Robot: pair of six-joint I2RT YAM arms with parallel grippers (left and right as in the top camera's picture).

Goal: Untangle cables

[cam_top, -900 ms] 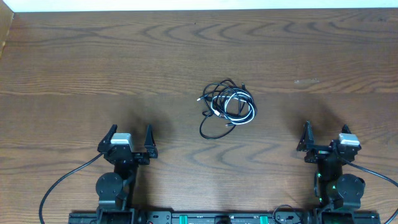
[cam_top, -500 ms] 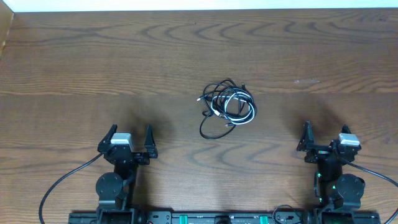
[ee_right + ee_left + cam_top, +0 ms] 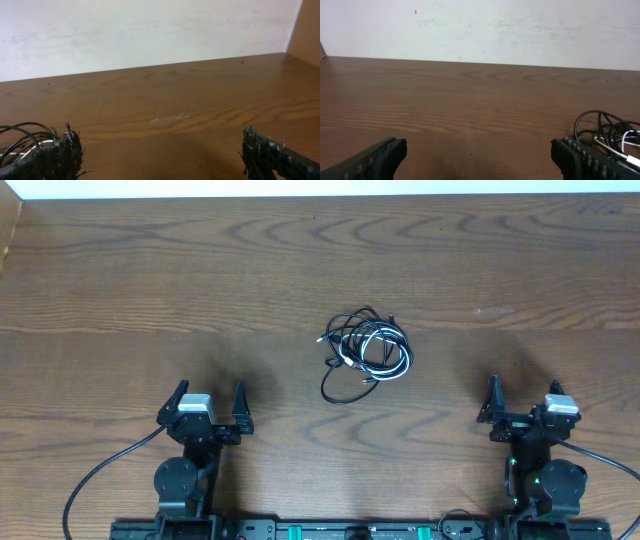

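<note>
Cables (image 3: 365,352) lie heaped on the surface (image 3: 150,280), well apart from both wide-open, empty jaws, so a careless grab could pinch several strands and tighten knots.

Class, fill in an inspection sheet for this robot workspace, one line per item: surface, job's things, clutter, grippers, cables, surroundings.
Surface: brown wood-grain table.
Job's things: cables, black ones and a white one, tangled in one bundle mid-table.
Clutter: nothing seen.
Grippers: left gripper and right gripper both open and empty, near the front edge, apart from the bundle.
Cables: arm wires trail from the wrists, away from the bundle.
Surroundings: white wall behind the table.
</note>
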